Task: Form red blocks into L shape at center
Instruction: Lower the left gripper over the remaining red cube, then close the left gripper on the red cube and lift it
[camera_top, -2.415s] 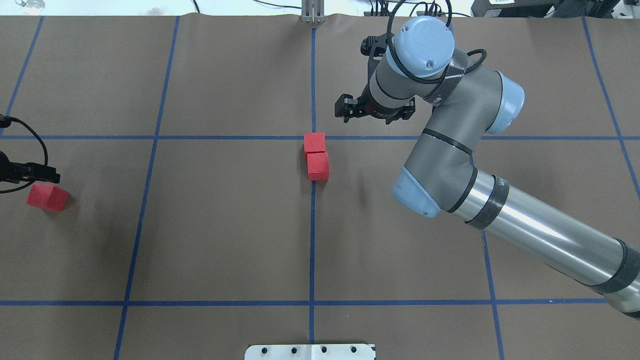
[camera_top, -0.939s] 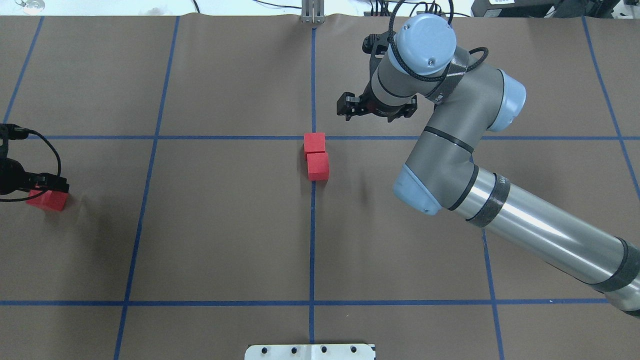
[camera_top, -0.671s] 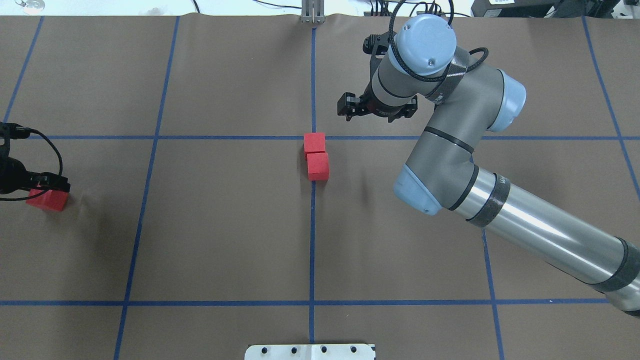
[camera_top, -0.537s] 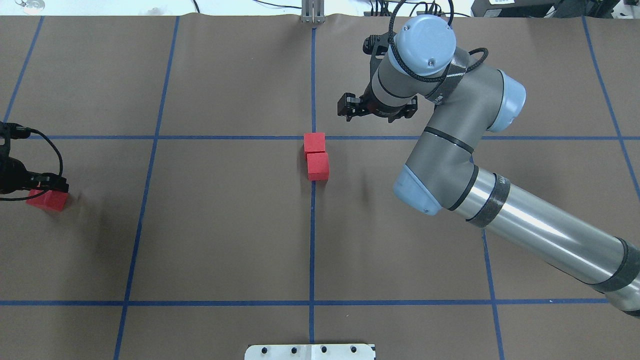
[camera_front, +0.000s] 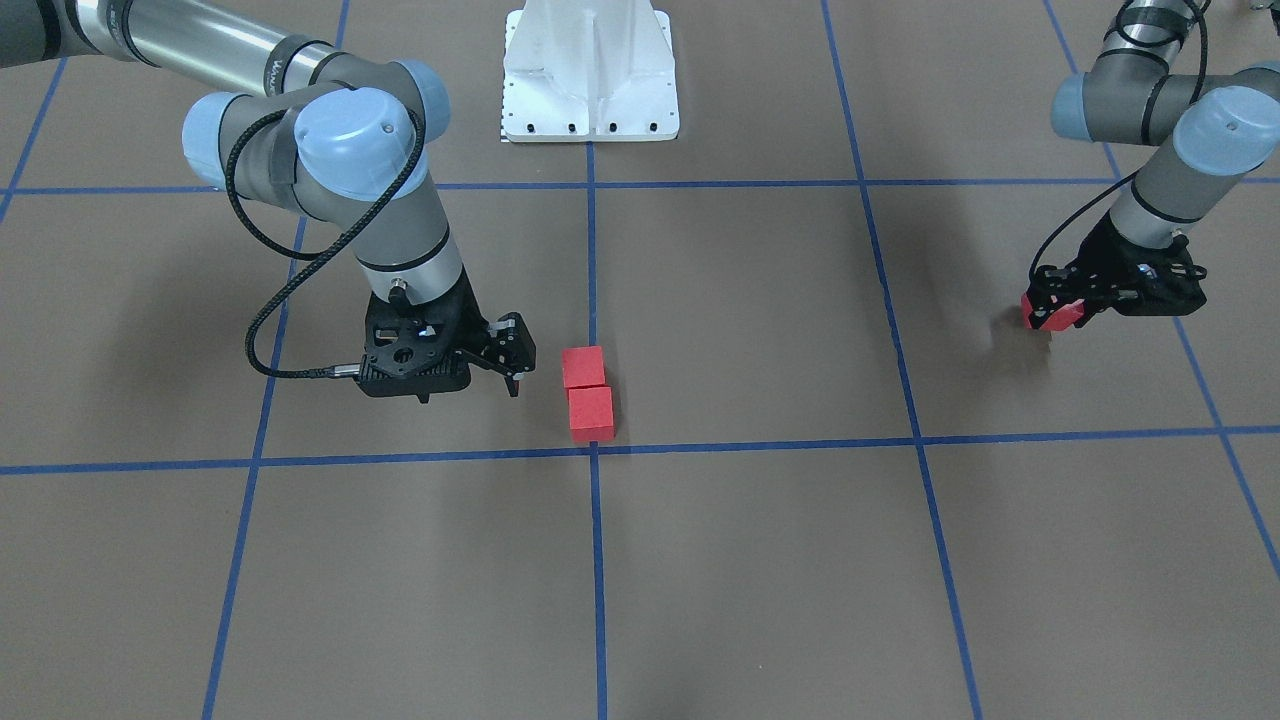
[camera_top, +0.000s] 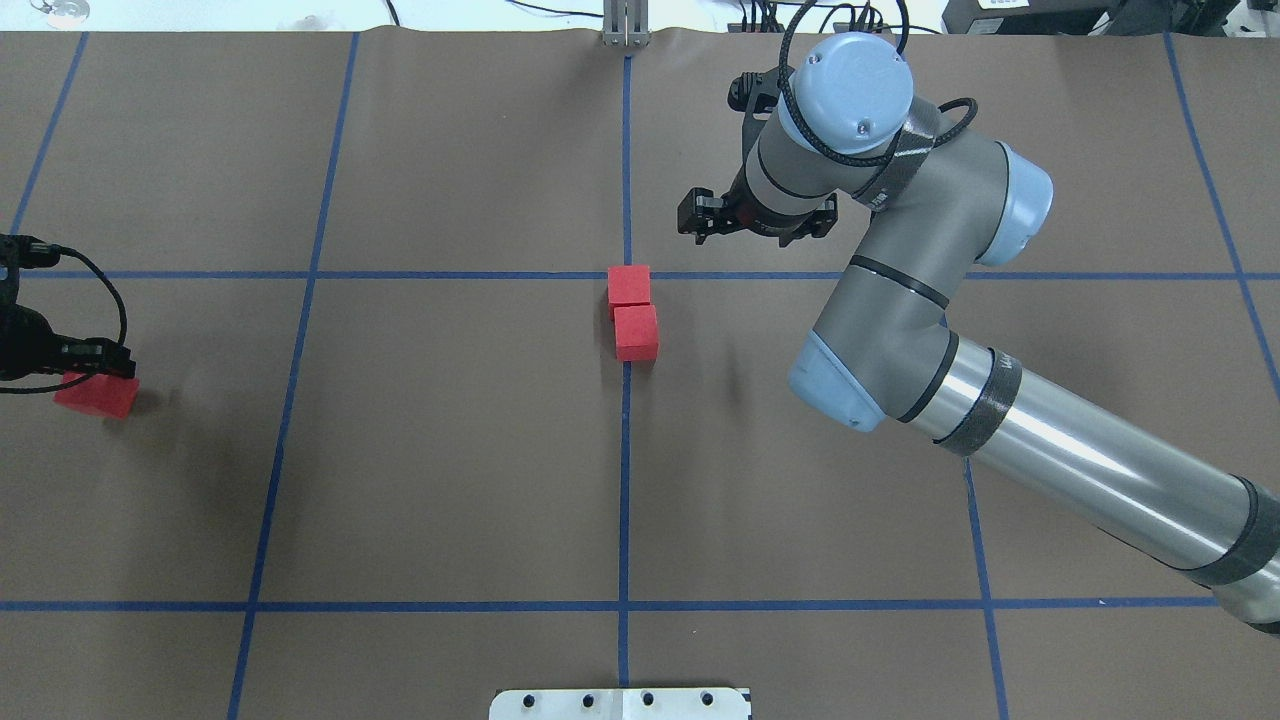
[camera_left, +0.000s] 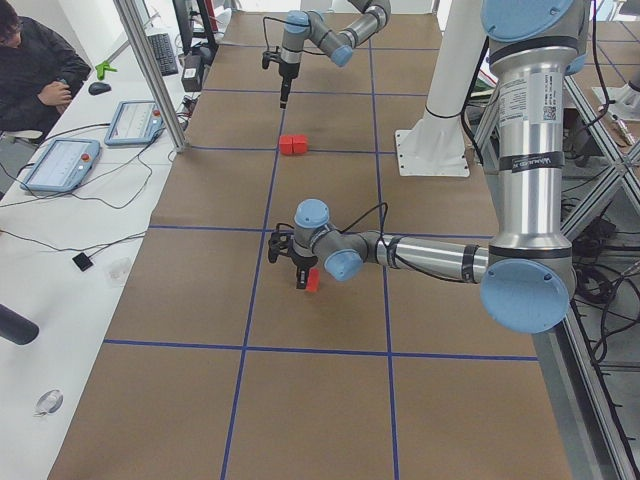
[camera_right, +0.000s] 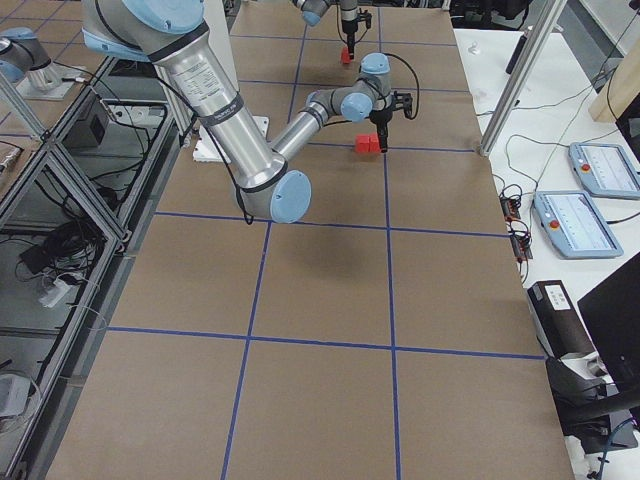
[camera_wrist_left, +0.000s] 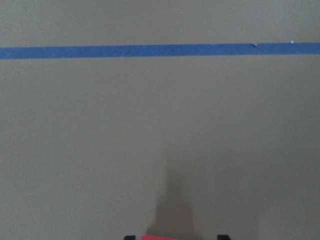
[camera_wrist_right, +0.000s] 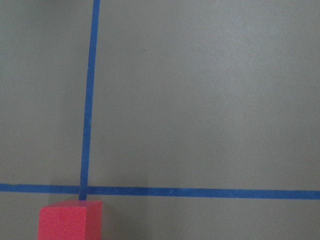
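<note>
Two red blocks (camera_top: 629, 285) (camera_top: 636, 332) touch in a short row just on the robot's side of the center (camera_top: 627, 275) tape crossing; they also show in the front view (camera_front: 583, 366) (camera_front: 591, 413). The third red block (camera_top: 97, 394) (camera_front: 1050, 313) is far to the left, with my left gripper (camera_top: 100, 362) (camera_front: 1062, 300) shut on it. In the left wrist view its top edge (camera_wrist_left: 162, 237) peeks between the fingertips. My right gripper (camera_top: 700, 217) (camera_front: 515, 360) hangs open and empty beyond the center, beside the row. The right wrist view catches one block (camera_wrist_right: 71, 220) at the crossing.
The white robot base plate (camera_front: 590, 90) sits at the table's near edge. Blue tape lines grid the brown surface. A person (camera_left: 30, 70) and tablets (camera_left: 60, 165) are off the table's far side. The right arm's long link (camera_top: 1080, 470) spans the right half.
My left gripper came down over the far-left red block and closed on it. The right gripper drifted slightly away from the two centre blocks, which have not moved.
</note>
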